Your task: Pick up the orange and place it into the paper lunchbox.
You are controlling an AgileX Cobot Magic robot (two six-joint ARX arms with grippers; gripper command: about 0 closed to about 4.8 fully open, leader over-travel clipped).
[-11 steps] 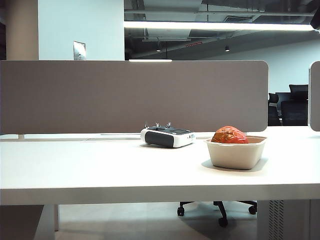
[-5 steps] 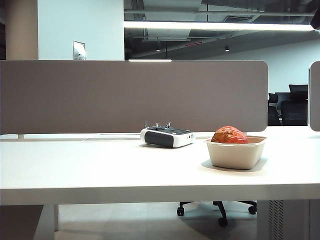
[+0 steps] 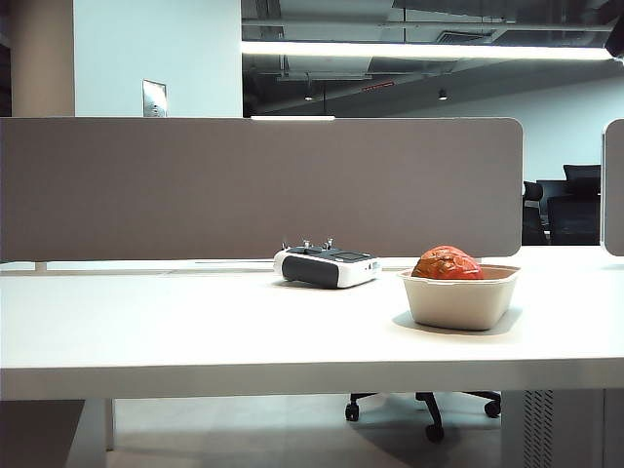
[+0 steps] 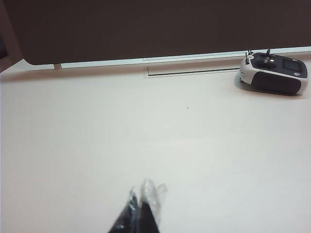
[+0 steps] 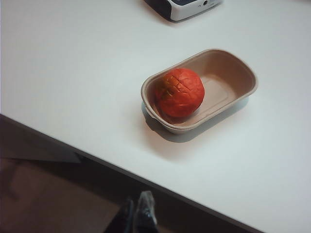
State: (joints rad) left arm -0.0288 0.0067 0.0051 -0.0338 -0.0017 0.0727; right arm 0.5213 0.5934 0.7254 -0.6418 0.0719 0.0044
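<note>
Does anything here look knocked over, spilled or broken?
Nothing stands out. The orange sits whole inside the upright paper lunchbox, toward one end. The controller rests flat behind it. Both grippers, left and right, hang back, shut.

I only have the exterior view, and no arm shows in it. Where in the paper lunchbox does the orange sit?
Observer: In the right wrist view the orange sits at one end of the paper lunchbox; the other end is bare.
Operator: Where's the right gripper?
Observer: The right gripper is off the table's front edge, shut, empty.
Operator: And the left?
Observer: The left gripper is shut over bare table, well apart from the controller.
</note>
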